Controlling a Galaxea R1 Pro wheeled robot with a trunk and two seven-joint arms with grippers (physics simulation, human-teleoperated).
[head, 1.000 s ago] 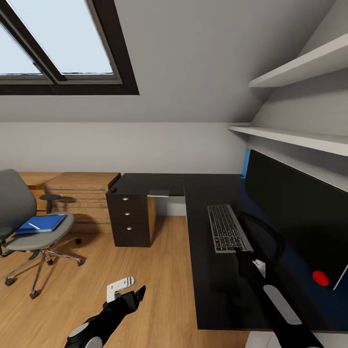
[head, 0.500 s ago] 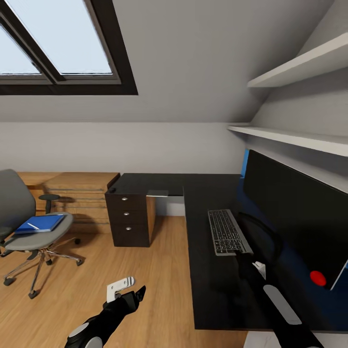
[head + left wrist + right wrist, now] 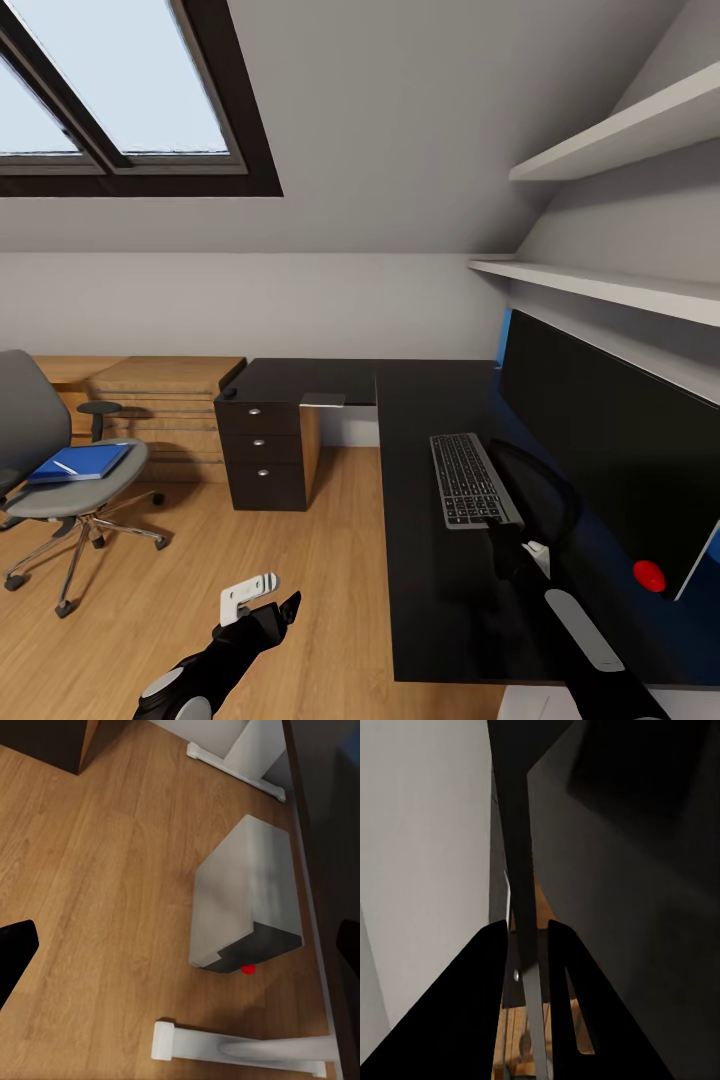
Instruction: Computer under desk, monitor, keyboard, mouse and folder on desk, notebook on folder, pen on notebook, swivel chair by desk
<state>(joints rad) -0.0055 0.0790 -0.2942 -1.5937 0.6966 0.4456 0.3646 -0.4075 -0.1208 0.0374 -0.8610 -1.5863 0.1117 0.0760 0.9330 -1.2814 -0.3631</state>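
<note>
From my head camera I see a glossy black L-shaped bench (image 3: pixel 440 600) running along the right wall. The keyboard (image 3: pixel 470 479) is held above it, its long axis running away from me, parallel to the wide black monitor (image 3: pixel 610 440) standing just beside it against the wall. The monitor's screen faces into the room, with a red light (image 3: pixel 649 575) at its near lower corner.

My right pincer (image 3: pixel 497 527) is at the keyboard's near end. In the right wrist view its two dark fingers (image 3: pixel 487 997) are closed on the keyboard's thin edge.

My left pincer (image 3: pixel 262 596) hangs over the wooden floor (image 3: pixel 330 560), well apart from the bench; its fingers sit wide apart at the edges of the left wrist view. Below it the computer (image 3: pixel 244 896) stands on the floor beside the bench's edge.

At the far left, the grey swivel chair (image 3: pixel 60 480) carries a blue folder (image 3: pixel 80 462) with a white pen (image 3: pixel 66 467) lying across it.
</note>
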